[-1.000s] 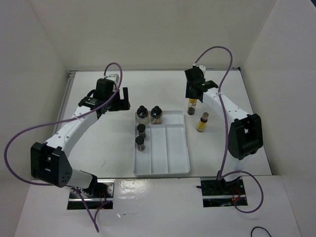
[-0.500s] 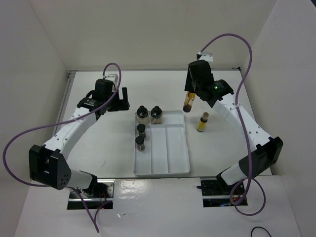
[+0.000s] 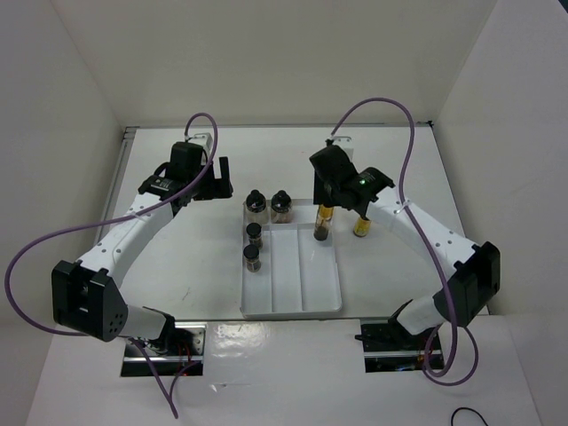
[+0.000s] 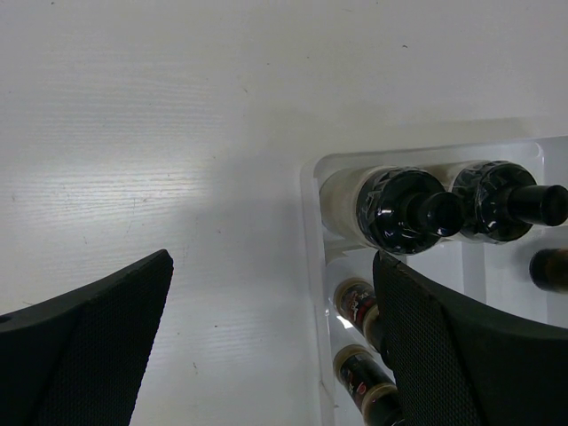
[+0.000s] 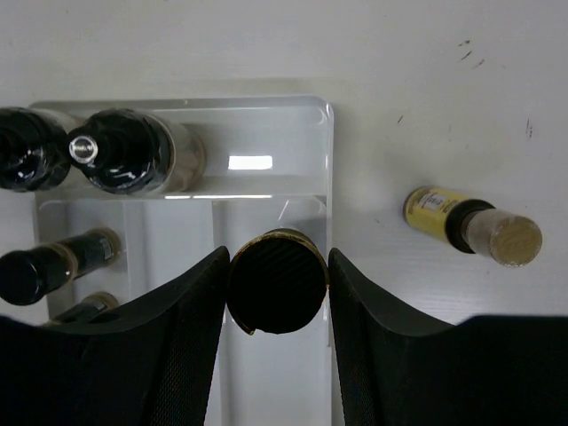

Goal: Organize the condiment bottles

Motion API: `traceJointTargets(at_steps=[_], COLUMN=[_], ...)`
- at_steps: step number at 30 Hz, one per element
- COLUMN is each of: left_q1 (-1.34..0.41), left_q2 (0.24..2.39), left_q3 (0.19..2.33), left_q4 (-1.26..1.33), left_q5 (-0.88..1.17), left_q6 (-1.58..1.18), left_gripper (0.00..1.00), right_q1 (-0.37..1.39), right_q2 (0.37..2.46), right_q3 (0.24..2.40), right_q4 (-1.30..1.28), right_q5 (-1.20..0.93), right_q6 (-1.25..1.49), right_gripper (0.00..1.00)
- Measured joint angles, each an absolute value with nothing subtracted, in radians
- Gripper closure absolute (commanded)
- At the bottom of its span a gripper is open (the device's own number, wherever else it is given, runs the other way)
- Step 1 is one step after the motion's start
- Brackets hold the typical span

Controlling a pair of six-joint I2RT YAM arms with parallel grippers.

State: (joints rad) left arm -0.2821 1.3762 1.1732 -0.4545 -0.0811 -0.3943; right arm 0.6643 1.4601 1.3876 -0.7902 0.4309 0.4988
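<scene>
Four black-capped bottles point(image 3: 255, 203) upright in white divided tray point(image 3: 306, 277)

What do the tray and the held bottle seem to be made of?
Tray: probably plastic, glossy white, judging by its sharp highlights and moulded dividers.
Bottle: likely clear glass, since the dark contents show through. Its cap is matte black, perhaps plastic.

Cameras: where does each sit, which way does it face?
Top: above and behind the robot, looking down on the table; both arms, tray.
Left wrist: looks down past the open left gripper at the tray corner.
Right wrist: looks down; right gripper clamps the tall bottle at the tray's right wall.
Shared: all show the two wide bottles.
</scene>
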Motion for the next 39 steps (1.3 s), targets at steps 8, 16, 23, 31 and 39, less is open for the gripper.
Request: traceJointTargets(at_steps=[8,16,23,31,39], left_q1=[-0.282,-0.282,-0.282,-0.282,-0.282], left_q2=[1.376,1.376,1.376,1.376,1.376], left_q3=[1.173,1.173,1.173,1.173,1.173], left_q4=[-0.455,-0.455,-0.455,-0.454,-0.455], left_q5=[-0.081,-0.081,-0.085,-0.096,-0.1], left_q6=[-0.394,-0.394,-0.394,-0.394,-0.394], left_gripper=[0.01,0.01,0.01,0.01,0.01], right_q1=[0.752,0.847,0.921,0.934,0.934], right_q2=[1.394,1.403,1.489,1.548,1.583], right_q3=[1.366,1.402,1.415,1.416,1.433], right_q4=[-0.796,-0.796,-0.794,-0.785,-0.738], right_q5=[0.403,0.404,0.411,0.445,0.478], right_q6=[0.548,0.57,0.588,0.587,0.578], right_gripper=[1.0,1.0,1.0,1.0,1.0])
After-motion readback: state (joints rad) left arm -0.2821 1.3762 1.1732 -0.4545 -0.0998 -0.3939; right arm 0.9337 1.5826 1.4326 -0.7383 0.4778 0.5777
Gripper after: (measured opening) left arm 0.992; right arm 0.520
